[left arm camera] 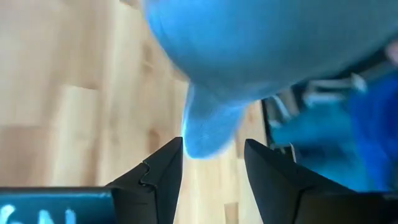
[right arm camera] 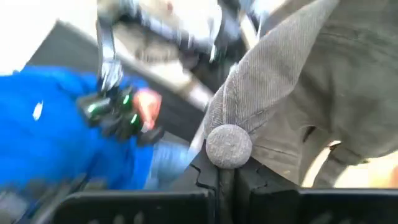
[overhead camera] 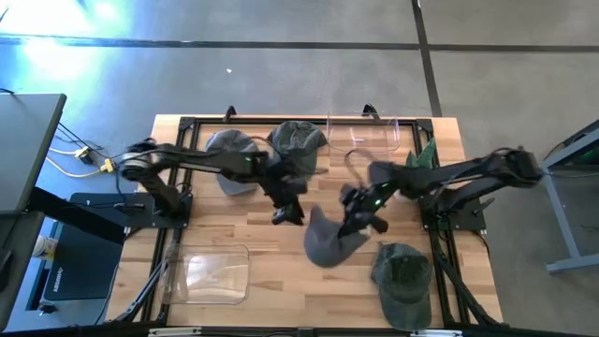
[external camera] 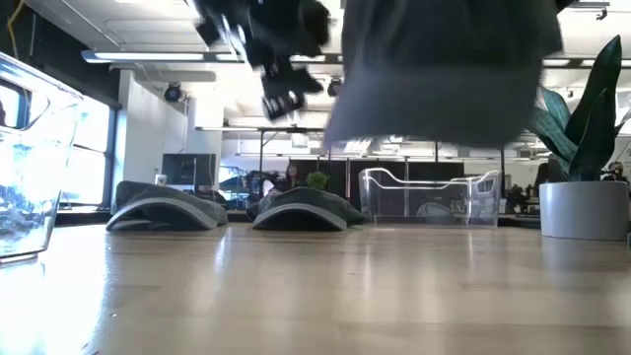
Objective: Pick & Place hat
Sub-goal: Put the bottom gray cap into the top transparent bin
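A grey corduroy hat [overhead camera: 328,241] hangs lifted above the table's middle; in the low view the hat [external camera: 444,69] is well clear of the wood. My right gripper [overhead camera: 358,217] is shut on it, coming from the right. My left gripper [overhead camera: 287,213] is open just left of the hat. In its wrist view the left gripper [left arm camera: 211,168] has a hanging tip of the hat [left arm camera: 208,130] ahead of the gap between its fingers, touching neither. Three other hats rest on their rims and brims: a grey one [overhead camera: 234,154], a green one [overhead camera: 298,140] and a dark green one [overhead camera: 404,276]. My right gripper [right arm camera: 227,177] pinches the hat's crown between its two shut fingers, right at the round top button [right arm camera: 229,146]. The fabric bunches up above the fingers. The hat is lifted clear of the table and hangs beside and below the gripper.
A clear container [overhead camera: 365,136] stands at the far edge, another clear container [overhead camera: 206,271] near the left front corner. A potted plant [external camera: 582,187] stands at the far right. Bare wood [overhead camera: 281,281] lies in front of the lifted hat.
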Motion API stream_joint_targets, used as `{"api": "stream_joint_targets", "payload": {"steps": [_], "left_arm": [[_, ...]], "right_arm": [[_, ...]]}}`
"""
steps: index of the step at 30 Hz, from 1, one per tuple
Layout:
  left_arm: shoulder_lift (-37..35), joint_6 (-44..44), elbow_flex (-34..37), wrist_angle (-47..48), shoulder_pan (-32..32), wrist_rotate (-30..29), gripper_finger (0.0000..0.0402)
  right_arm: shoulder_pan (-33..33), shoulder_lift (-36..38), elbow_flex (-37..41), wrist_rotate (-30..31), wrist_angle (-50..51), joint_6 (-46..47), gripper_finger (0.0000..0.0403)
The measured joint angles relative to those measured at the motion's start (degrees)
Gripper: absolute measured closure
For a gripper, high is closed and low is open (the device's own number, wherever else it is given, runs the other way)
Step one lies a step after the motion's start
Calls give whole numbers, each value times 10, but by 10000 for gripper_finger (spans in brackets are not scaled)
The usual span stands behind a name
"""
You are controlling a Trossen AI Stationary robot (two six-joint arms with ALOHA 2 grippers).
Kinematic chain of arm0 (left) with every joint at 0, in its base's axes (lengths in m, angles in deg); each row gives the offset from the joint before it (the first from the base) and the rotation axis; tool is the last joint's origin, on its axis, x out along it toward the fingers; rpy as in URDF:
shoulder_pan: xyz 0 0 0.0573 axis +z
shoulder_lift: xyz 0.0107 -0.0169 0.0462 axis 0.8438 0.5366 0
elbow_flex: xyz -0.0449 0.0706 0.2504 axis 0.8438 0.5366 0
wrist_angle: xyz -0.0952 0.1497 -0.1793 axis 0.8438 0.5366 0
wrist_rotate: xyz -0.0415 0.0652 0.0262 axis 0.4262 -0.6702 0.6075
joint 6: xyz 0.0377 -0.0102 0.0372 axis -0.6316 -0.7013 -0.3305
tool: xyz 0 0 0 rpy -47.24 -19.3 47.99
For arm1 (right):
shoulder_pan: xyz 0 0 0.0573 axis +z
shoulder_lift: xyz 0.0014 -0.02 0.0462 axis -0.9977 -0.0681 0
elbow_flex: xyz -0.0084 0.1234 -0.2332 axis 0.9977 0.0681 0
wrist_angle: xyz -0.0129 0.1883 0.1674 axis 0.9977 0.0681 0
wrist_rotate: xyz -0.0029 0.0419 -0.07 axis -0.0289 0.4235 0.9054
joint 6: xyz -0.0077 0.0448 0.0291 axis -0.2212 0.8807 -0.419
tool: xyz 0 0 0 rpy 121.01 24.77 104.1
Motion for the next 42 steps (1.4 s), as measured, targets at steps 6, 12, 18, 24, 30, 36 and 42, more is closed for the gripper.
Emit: {"api": "stream_joint_targets", "payload": {"steps": [6,12,18,24,30,36,42], "left_arm": [[-105,65,1,35,0,-206,237],[-148,78,-1,-3,0,-371,237],[-146,7,1,-13,26,-370,237],[-146,-21,1,-35,54,-317,237],[-146,-34,1,-35,64,-288,237],[-146,-18,1,-15,74,-330,237],[-128,-3,1,61,132,-333,237]], "right_arm": [[-58,131,0,197,44,27,399],[-159,180,-28,307,68,36,400],[-291,149,-118,290,225,-28,400],[-413,93,-205,288,406,-141,397],[-483,41,-242,264,447,-188,399],[-497,-32,-245,249,451,-204,400],[-485,-104,-245,275,377,-178,398]]}}
